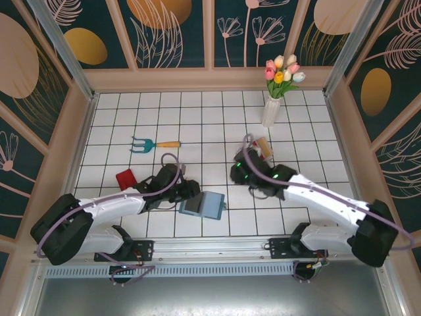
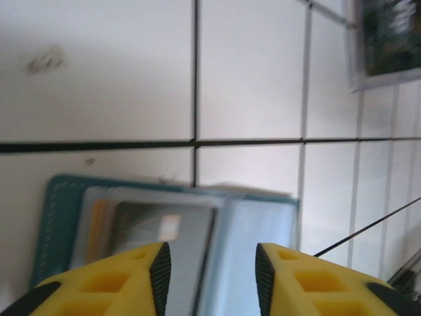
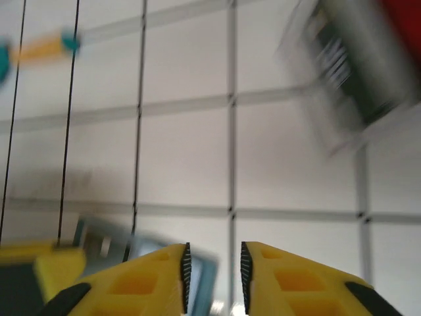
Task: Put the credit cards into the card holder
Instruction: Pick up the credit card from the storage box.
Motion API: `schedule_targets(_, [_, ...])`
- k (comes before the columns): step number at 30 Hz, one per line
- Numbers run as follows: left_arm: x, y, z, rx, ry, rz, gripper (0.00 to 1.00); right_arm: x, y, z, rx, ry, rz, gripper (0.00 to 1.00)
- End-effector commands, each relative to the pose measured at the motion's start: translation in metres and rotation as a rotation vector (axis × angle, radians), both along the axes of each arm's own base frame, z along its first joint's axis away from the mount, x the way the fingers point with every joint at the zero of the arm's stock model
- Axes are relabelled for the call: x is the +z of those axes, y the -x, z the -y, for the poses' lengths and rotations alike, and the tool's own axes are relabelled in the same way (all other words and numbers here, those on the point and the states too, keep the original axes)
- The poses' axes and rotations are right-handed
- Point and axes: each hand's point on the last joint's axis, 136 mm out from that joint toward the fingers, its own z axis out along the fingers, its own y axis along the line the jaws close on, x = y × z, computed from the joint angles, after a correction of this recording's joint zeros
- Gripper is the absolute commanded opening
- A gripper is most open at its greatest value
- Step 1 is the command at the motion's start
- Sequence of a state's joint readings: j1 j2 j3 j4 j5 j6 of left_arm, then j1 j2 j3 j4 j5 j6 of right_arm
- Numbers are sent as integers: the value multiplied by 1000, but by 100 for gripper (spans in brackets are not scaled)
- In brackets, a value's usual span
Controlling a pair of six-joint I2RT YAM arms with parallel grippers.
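Top external: my left gripper (image 1: 187, 192) at the teal card holder (image 1: 204, 205); red credit card (image 1: 125, 178) well to its left.
Left wrist: jaws apart, empty; holder just beneath. I may shove it.
Right wrist: my right gripper (image 3: 214, 263) slightly parted, empty; card rack (image 3: 348, 72) ahead-right. I may topple it.

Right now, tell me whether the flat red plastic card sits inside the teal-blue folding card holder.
No: the red card lies on bare tiles, apart from the card holder.
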State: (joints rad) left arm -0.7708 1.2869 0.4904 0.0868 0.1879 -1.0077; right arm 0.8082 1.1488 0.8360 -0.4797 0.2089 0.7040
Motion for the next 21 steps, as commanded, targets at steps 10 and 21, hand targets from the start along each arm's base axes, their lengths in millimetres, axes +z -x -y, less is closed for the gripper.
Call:
schedule_targets(10, [45, -71, 67, -7, 70, 77, 50, -1, -93, 128, -110, 249, 10, 50])
schedule_targets(21, [41, -121, 137, -64, 135, 42, 60, -32, -136, 123, -33, 342, -71, 51])
